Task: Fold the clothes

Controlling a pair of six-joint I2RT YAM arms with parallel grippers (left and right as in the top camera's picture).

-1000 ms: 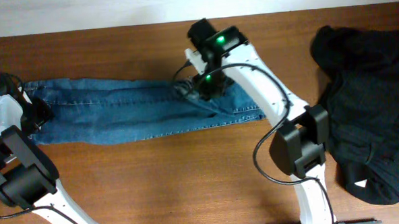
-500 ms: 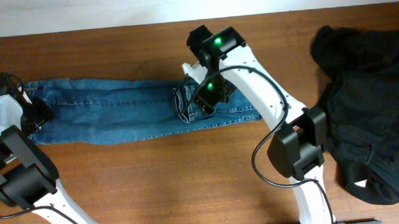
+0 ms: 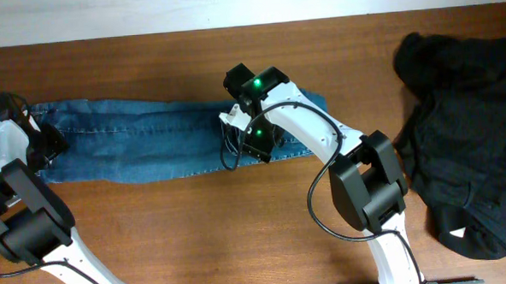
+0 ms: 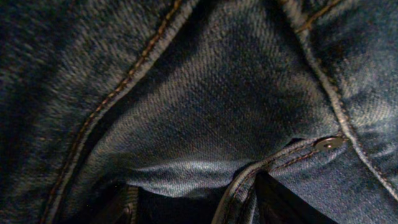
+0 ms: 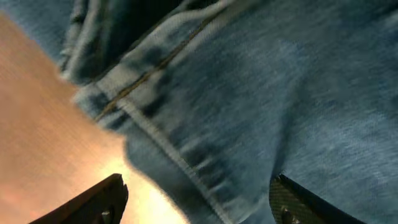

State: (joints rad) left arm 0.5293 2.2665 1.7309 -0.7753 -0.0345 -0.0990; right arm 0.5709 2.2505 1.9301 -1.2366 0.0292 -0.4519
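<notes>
The blue denim jeans [image 3: 150,138] lie stretched left to right across the wooden table [image 3: 197,230]. My right gripper [image 3: 249,144] hovers over their right part near the lower edge. In the right wrist view it [image 5: 199,208] is open, and a stitched denim edge [image 5: 186,155] runs between its fingers without touching them. My left gripper [image 3: 48,142] sits at the jeans' left end. In the left wrist view it [image 4: 199,208] stands open, pressed close to denim with a rivet [image 4: 328,144], and a seam fold lies between its fingers.
A heap of black cloth garments [image 3: 467,141] covers the right end of the table. Pale wall runs along the table's far edge [image 3: 146,34]. Bare wood shows in front of the jeans.
My right gripper has opened wider and moved toward the front edge of the jeans. The left arm has not moved.
</notes>
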